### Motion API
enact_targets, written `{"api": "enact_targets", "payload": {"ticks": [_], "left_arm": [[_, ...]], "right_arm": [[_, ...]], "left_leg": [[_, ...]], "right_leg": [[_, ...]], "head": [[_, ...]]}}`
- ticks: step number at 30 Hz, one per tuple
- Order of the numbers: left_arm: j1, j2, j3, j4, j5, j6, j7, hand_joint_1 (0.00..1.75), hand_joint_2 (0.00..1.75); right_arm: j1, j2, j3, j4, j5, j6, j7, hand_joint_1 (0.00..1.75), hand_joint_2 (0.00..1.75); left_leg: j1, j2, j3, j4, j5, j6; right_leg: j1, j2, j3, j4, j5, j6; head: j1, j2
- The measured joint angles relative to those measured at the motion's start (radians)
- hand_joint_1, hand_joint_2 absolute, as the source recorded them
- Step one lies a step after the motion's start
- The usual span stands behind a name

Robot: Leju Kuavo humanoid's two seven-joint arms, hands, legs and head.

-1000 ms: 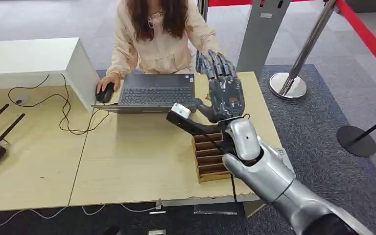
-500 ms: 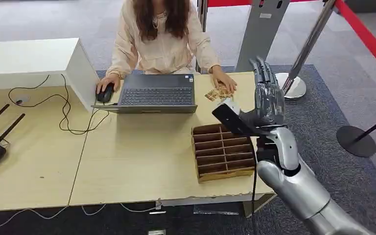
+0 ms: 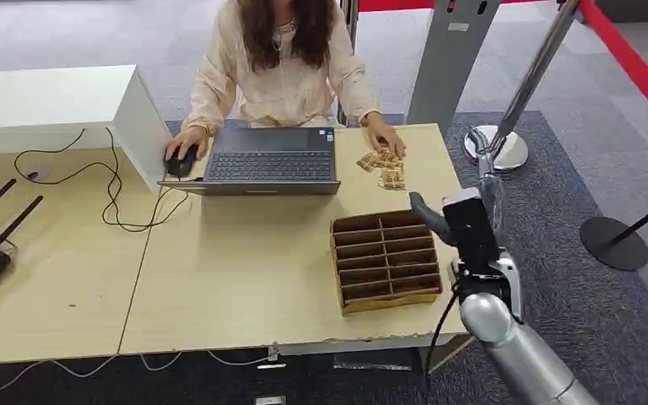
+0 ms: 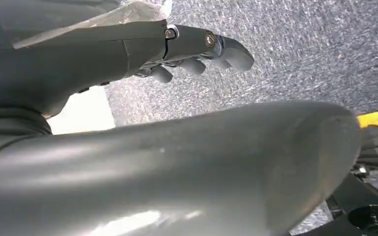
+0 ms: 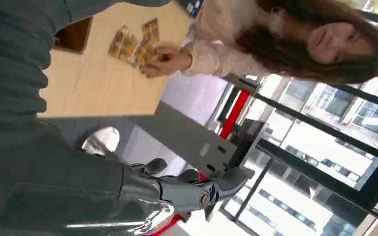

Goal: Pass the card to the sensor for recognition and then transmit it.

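Two robot hands are ours to weigh, and only one is in play. The left robot hand [image 4: 197,51] hangs low over the grey carpet, its fingers loosely stretched and holding nothing. The right robot hand [image 3: 487,190] is raised just off the tabletop's [image 3: 245,270] right edge. We see it edge-on, its fingers spread and pointing up and away, and nothing is held in it in the right wrist view. Nearest us on the tabletop, at about 8 o'clock from that robot hand, sits the slotted wooden tray [image 3: 384,260], and we can make out no card in its compartments. Farther back lie the cards [image 3: 385,164], a small fanned heap flat on the tabletop at about 10 o'clock from the right robot hand and near it. They are well apart from the left robot hand, so we judge the right arm the one to serve them. The heap overlaps at differing angles, so we cannot give a single long axis, nor say which card is the task's own. A person's hand [image 3: 386,139] rests just beyond the heap, at 12 o'clock from it, touching or nearly so. The laptop [image 3: 270,156] lies at 9 o'clock from the cards. Which object is the sensor we cannot tell. An unladen robot hand beside cards lying at the person's fingers fits both a card awaiting pick-up and a card already handed across.
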Motion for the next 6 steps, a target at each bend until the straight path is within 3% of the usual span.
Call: {"api": "enact_targets", "payload": {"ticks": [3, 6], "left_arm": [[0.000, 0.000, 0.000, 0.000, 0.007, 0.008, -0.006, 0.00, 0.00], [0.000, -0.001, 0.000, 0.000, 0.016, 0.016, -0.014, 0.00, 0.00]], "right_arm": [[0.064, 0.031, -0.074, 0.013, -0.244, -0.003, -0.151, 0.00, 1.75], [0.117, 0.053, -0.140, 0.036, -0.441, -0.008, -0.260, 0.00, 1.75]], "left_leg": [[0.000, 0.000, 0.000, 0.000, 0.000, 0.000], [0.000, 0.000, 0.000, 0.000, 0.000, 0.000]], "right_leg": [[0.000, 0.000, 0.000, 0.000, 0.000, 0.000], [0.000, 0.000, 0.000, 0.000, 0.000, 0.000]], "head": [[0.000, 0.000], [0.000, 0.000]]}}
